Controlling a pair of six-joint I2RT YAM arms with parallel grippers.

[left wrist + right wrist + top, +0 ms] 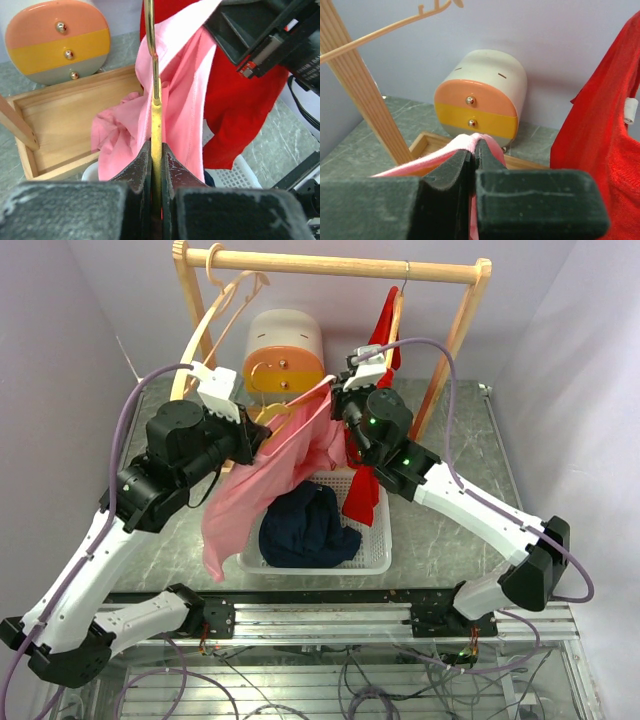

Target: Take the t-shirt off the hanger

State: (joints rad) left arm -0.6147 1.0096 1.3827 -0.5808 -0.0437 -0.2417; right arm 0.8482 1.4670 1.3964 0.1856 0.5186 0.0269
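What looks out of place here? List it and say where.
The pink t-shirt sits bunched and askew on its hanger, stretched between the left gripper, clamped on the hanger, and the right gripper, pinching its fabric. Its lower end hangs outside the white basket.

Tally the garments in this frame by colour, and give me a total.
Pink t-shirt: 1
Red garment, hanging from the rail: 1
Navy garment, in the white basket: 1
Total: 3
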